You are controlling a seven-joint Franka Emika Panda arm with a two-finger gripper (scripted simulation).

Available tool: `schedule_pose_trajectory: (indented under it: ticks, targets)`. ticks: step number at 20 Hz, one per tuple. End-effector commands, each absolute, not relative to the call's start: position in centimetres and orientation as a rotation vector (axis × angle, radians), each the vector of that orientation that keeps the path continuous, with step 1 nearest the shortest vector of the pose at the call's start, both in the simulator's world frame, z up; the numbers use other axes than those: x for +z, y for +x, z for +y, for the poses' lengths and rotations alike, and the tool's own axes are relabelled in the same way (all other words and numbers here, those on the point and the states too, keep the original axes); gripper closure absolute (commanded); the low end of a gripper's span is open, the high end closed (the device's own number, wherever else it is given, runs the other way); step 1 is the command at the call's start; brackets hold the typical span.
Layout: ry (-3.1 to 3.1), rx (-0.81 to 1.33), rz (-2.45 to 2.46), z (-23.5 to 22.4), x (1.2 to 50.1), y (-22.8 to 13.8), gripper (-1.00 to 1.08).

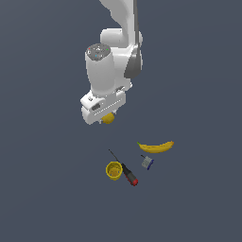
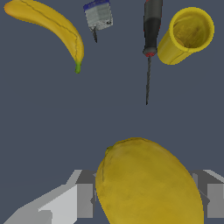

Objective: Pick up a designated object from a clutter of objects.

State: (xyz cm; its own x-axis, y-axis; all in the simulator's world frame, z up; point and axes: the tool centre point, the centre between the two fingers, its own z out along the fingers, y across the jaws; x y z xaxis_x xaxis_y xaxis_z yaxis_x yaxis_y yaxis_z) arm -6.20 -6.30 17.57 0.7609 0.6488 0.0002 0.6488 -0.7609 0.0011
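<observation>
Lemon [image 2: 148, 183] sits clamped between your gripper [image 1: 107, 116] fingers [image 2: 78, 199], and the exterior view shows it raised well above the surface, apart from the rest of the clutter. That height looks right: it keeps the fruit clear of the banana [image 1: 156, 147], the yellow cup [image 1: 114, 170], the screwdriver [image 1: 126, 171] and the small grey-blue item [image 1: 147, 162] below. You hold it at its middle, which should resist rolling.

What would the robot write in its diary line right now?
arm: raised | fingers: shut on lemon | banana, yellow cup, screwdriver: lying below | pick: lemon lifted
</observation>
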Motion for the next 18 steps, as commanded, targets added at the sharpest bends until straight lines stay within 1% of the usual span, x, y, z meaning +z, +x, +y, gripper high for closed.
schedule_pose_trajectory:
  ticks: [1, 11, 18]
  targets:
    - [2.947, 0.001, 1.086, -5.9, 20.0, -6.0, 1.08]
    - [2.947, 0.001, 1.086, -4.3, 29.3, -5.0, 1.08]
    - [2.947, 0.000, 1.087, -3.6, 33.7, -4.4, 1.08]
